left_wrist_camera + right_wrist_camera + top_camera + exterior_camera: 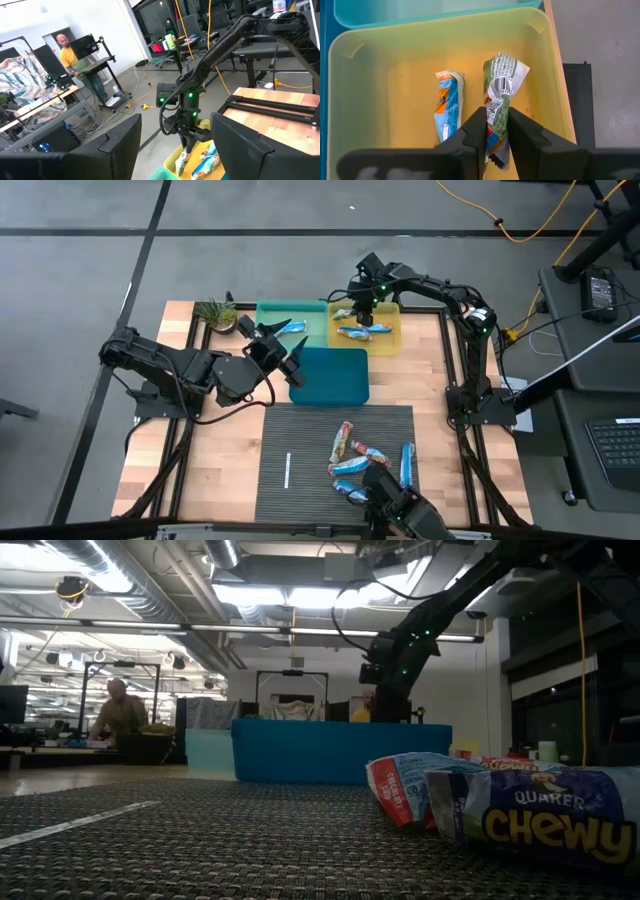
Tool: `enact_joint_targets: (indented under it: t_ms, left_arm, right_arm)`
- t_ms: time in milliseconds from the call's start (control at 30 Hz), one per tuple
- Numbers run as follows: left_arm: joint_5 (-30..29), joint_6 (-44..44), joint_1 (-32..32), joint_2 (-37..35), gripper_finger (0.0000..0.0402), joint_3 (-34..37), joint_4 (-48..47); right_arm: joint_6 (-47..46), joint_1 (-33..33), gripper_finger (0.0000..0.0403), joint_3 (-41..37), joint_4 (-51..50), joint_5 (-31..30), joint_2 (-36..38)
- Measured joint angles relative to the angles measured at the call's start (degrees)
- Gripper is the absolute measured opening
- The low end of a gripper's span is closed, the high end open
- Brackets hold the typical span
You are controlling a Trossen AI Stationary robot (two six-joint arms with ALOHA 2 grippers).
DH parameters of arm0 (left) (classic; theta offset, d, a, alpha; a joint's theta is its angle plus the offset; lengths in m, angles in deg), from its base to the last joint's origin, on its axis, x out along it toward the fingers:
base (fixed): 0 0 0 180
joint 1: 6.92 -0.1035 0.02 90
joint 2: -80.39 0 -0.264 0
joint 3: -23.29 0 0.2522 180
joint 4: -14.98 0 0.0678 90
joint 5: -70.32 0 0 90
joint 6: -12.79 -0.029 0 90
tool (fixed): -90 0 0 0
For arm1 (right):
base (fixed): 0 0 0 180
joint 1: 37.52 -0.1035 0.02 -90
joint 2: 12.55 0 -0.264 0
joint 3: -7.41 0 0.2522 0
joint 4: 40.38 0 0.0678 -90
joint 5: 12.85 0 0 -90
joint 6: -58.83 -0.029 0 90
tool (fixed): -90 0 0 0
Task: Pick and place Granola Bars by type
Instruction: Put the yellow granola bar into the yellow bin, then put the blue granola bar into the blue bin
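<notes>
My right gripper [365, 308] hangs over the yellow tray [392, 340], shut on a green multicoloured granola bar [499, 85]. A blue bar [447, 106] lies flat on that tray's floor beside it. Another blue bar [290, 327] lies in the green tray [265, 315]. Several more bars [372, 462], blue and multicoloured, lie on the dark mat near the table's near edge; two of them [520, 805] fill the low view's right foreground. My left gripper [280, 347] is open, hovering between the green tray and the teal bin [330, 377], touching nothing. My right gripper pinches the green bar between its two fingers [472, 132], about halfway along the wrapper [496, 117]. The fingers point down from above and the bar runs along them. Its barcode end [502, 70] hangs below the fingertips over the tray floor; whether it touches the tray I cannot tell.
A thin white stick [287, 470] lies on the mat's left part. A small potted plant [215, 313] stands at the far left corner. The teal bin [340, 750] sits mid-table. A person [70, 52] stands in the room beyond the table.
</notes>
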Motion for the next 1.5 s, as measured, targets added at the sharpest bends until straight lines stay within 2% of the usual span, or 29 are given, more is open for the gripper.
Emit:
enact_joint_targets:
  t_ms: [133, 267, 400, 533, 633, 733, 967, 1133, 1367, 1500]
  left_arm:
    - [0.00, 0.05, -0.14, -0.02, 0.0232, 0.00, 0.00]
    - [0.00, 0.90, -0.39, -0.02, 0.0231, 0.00, -0.02]
    - [0.00, 1.49, -0.39, -0.02, 0.0230, 0.00, -0.07]
    - [-0.08, 1.51, -0.39, -0.02, 0.0232, 0.00, -0.13]
    - [-0.68, 1.51, -0.39, -0.02, 0.0230, 0.00, -0.14]
    - [-1.74, 1.51, -0.39, -0.02, 0.0230, 0.00, -0.21]
    - [-5.61, 1.64, -0.39, -0.02, 0.0231, 0.00, -0.35]
    - [-6.47, 1.64, -0.37, -0.02, 0.0232, 0.00, -0.61]
    - [-6.54, -0.31, -0.37, -0.05, 0.0230, 0.00, -7.10]
    - [-5.99, -0.86, -0.36, -0.09, 0.0232, 0.00, -10.11]
  right_arm:
    - [0.08, 0.00, 0.0094, 0.00, -0.39, -0.01, 0.02]
    - [0.06, 0.09, 0.0146, 0.00, -0.30, -0.39, 0.02]
    - [-0.43, 0.09, 0.0202, 0.47, -0.71, -5.42, 0.02]
    - [-0.63, 0.26, 0.0227, 2.63, -2.05, -8.11, 0.02]
    - [-1.50, 0.37, 0.0224, 5.16, -2.91, -7.50, 0.02]
    - [-3.75, 0.37, 0.0209, 8.12, -5.00, -4.38, 0.02]
    - [-10.15, -0.08, 0.0168, 12.55, -8.62, 8.11, 0.25]
    - [-7.08, -2.62, 0.0148, 12.39, -11.90, 14.29, 3.05]
    - [-4.68, -9.79, 0.0131, 12.31, -15.80, 14.12, 10.45]
    - [-7.37, -15.24, 0.0123, 12.31, -17.90, 7.40, 16.15]
